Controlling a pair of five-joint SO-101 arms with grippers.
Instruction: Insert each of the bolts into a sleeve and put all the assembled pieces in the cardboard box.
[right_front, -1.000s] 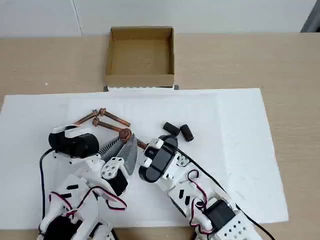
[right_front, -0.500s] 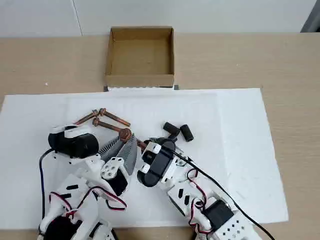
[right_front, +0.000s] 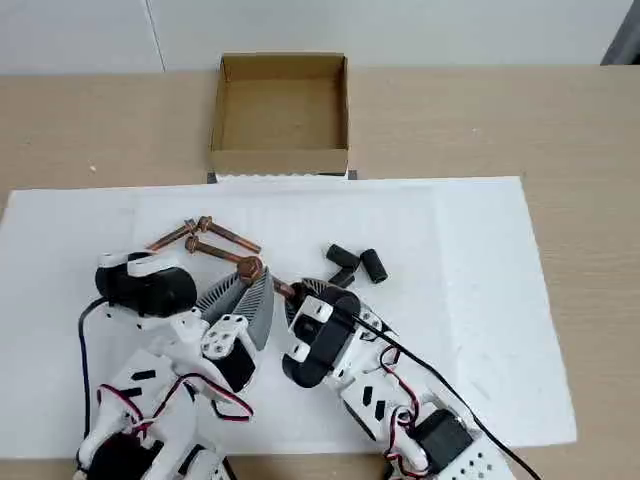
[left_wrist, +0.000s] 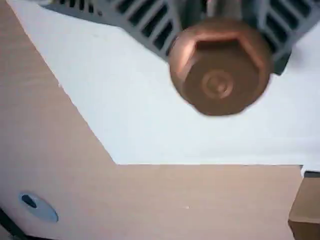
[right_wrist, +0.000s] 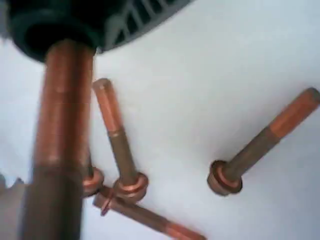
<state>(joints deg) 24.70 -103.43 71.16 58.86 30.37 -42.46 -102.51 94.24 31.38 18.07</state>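
Left gripper (right_front: 247, 282): clamped on a bolt (left_wrist: 220, 70) just under its head. Three loose bolts (right_front: 205, 236) lie on the sheet (right_front: 480, 260) just beyond it. Right gripper (right_front: 306, 290): apparently closed on a sleeve (right_wrist: 40, 27), with the held bolt's shaft entering it. Spare sleeves (right_front: 358, 262) lie near, to the right. The box (right_front: 280, 160) stands past the sheet's far edge.

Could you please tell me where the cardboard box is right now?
In the high view, the cardboard box stands on the table just beyond the far edge of the white sheet, slightly left of centre, past the loose bolts.
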